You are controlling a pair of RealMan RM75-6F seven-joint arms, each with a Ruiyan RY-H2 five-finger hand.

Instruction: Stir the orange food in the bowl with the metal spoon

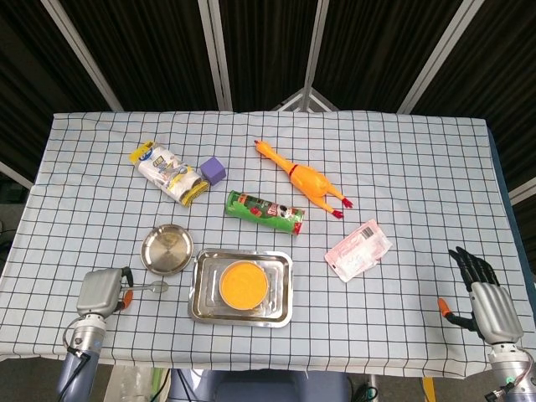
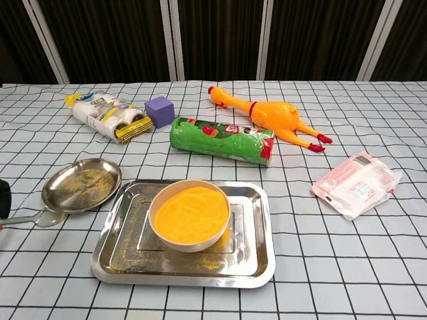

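Observation:
A white bowl of orange food [image 1: 244,284] [image 2: 190,215] stands in a steel tray [image 1: 281,311] [image 2: 263,257] near the table's front edge. The metal spoon [image 1: 153,287] [image 2: 39,217] lies low over the cloth left of the tray, its scoop just below a small round plate. My left hand [image 1: 100,293] holds the spoon's handle at the front left corner; in the chest view only a dark bit of that hand [image 2: 3,199] shows at the left edge. Far from all this, my right hand [image 1: 484,295] rests at the front right, fingers apart and holding nothing.
A small round metal plate [image 1: 167,249] [image 2: 81,184] sits left of the tray. Behind it lie a green can [image 1: 265,210], a rubber chicken [image 1: 303,178], a purple cube [image 1: 213,170] and a wrapped pack [image 1: 167,172]. A pink-white packet [image 1: 358,249] lies to the right.

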